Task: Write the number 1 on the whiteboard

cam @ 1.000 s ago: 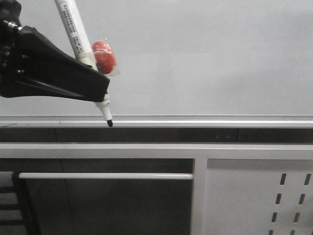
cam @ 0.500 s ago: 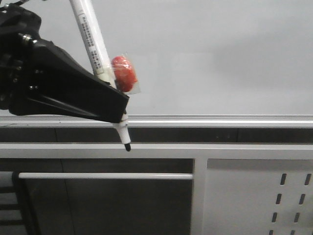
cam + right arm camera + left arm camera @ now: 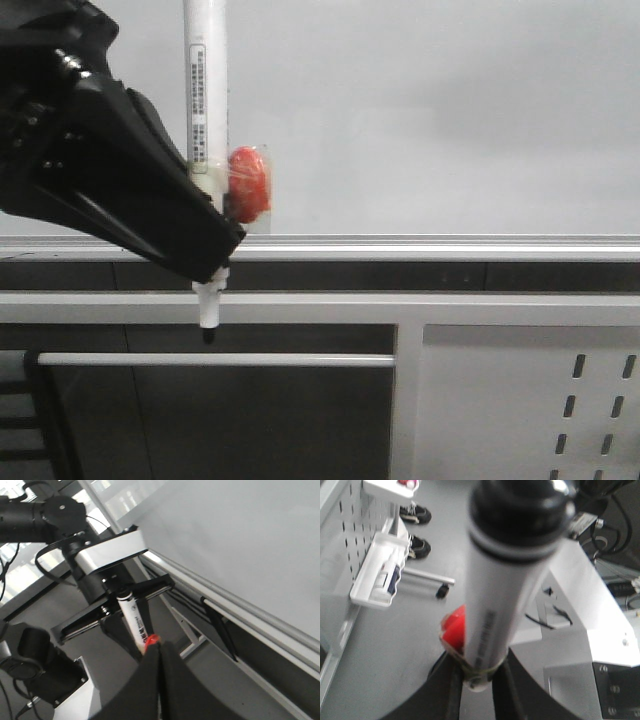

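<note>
Black left fingers [image 3: 205, 262] pinch the upright marker [image 3: 207, 110]; right fingers [image 3: 161, 666] pressed together.

glossy smooth whiteboard [image 3: 430, 110] with brushed aluminium frame [image 3: 430, 247], smooth white plastic marker [image 3: 206, 90], shiny red tag [image 3: 248, 184] in clear film, matt black plastic left gripper [image 3: 212, 268], perforated painted metal panel [image 3: 530, 400]

The left arm's gripper [image 3: 205, 262] is a matte black, wedge-shaped plastic shell tapering to a blunt tip; small silver screw heads dot its upper body; the left arm [image 3: 107, 555] shows a glossy white link between black joints, with thin black cables looping beside it; the right gripper [image 3: 161, 652] has smooth dark fingers.
</note>
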